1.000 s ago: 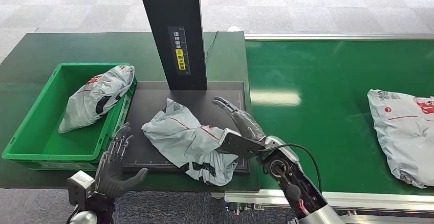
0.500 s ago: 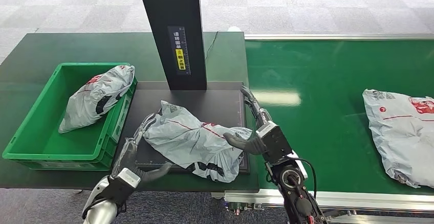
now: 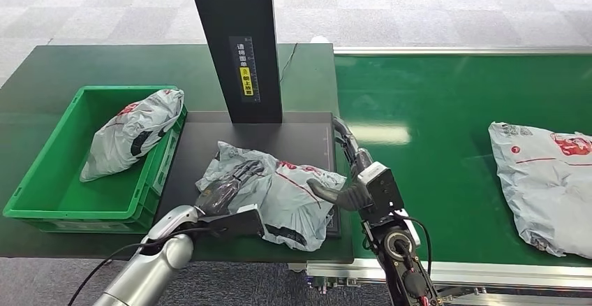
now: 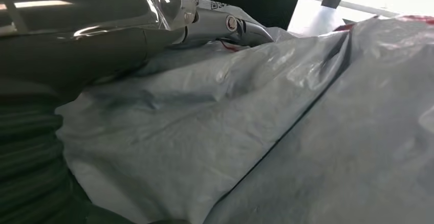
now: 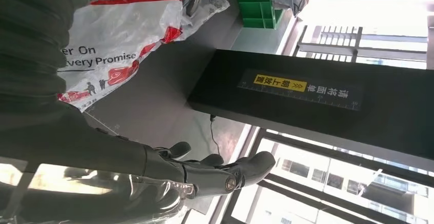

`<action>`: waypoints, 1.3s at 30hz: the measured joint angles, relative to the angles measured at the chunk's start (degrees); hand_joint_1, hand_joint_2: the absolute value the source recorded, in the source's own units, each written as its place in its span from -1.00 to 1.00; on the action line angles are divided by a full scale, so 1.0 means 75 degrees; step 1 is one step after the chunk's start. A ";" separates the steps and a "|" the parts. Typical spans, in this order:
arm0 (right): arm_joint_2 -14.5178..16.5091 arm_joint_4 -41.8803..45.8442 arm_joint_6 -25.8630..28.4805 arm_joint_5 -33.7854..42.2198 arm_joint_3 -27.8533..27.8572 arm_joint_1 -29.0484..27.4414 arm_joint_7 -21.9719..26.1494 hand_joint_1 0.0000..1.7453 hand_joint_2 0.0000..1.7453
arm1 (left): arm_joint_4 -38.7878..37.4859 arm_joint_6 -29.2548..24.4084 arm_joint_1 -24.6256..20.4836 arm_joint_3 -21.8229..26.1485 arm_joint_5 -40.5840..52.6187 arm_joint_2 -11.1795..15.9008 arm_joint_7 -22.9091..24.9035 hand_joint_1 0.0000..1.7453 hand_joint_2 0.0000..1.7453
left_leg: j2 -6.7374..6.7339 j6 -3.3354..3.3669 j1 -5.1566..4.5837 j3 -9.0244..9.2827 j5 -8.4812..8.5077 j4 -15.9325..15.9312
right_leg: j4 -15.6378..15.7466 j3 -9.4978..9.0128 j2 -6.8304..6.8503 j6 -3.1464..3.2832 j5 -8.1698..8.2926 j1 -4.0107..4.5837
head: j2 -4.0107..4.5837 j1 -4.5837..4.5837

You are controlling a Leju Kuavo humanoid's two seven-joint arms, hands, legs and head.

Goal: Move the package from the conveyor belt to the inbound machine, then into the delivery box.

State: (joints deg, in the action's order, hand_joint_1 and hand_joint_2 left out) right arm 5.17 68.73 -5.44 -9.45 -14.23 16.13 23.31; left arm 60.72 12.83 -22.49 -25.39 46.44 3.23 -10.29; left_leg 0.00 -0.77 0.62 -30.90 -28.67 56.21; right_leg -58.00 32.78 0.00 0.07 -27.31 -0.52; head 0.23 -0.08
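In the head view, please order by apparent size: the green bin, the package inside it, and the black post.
1. green bin
2. black post, cut off at the top edge, so unsure
3. package inside the bin

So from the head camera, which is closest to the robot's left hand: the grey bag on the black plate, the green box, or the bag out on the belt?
1. Grey bag, under the left hand.
2. Green box, to its left.
3. Bag on the belt, far right.
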 joint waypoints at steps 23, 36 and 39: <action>0.0040 0.0718 0.0130 -0.0001 0.0472 -0.0546 -0.0228 -1.00 1.00 | -0.0084 -0.2151 -0.0013 -0.0279 -0.0315 0.0347 -0.1240 1.00 1.00 | -0.0001 -0.0001 0.0000 0.0023 0.0006 -0.0002 | 0.0000 -0.0025 0.0001 0.0000 0.0004 0.0000 | -0.0001 -0.0001; 0.0098 0.0681 0.0132 -0.0004 0.0482 -0.0410 -0.0228 -1.00 1.00 | 0.1173 -0.4657 0.0728 0.0137 0.0012 0.0434 -0.2042 1.00 1.00 | -0.0005 -0.0001 0.0001 0.0010 0.0006 -0.0003 | 0.0000 -0.0011 -0.0002 0.0000 0.0004 0.0001 | -0.0002 -0.0001; 0.0125 0.0637 0.0135 0.0010 0.0482 -0.0363 -0.0228 -1.00 1.00 | 0.1853 -0.5578 0.1076 0.0355 0.0227 0.0444 -0.2431 1.00 1.00 | -0.0005 -0.0001 0.0001 0.0005 0.0006 -0.0003 | 0.0000 -0.0006 -0.0002 0.0000 0.0004 0.0001 | -0.0001 -0.0001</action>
State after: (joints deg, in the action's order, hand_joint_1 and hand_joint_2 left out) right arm 6.11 73.51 -4.42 -9.38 -10.62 13.41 21.59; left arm 74.62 -29.00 -14.42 -22.73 48.15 6.56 -28.52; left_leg -0.04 -0.77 0.63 -30.87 -28.62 56.19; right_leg -58.00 32.74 -0.01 0.07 -27.28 -0.51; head 0.22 -0.09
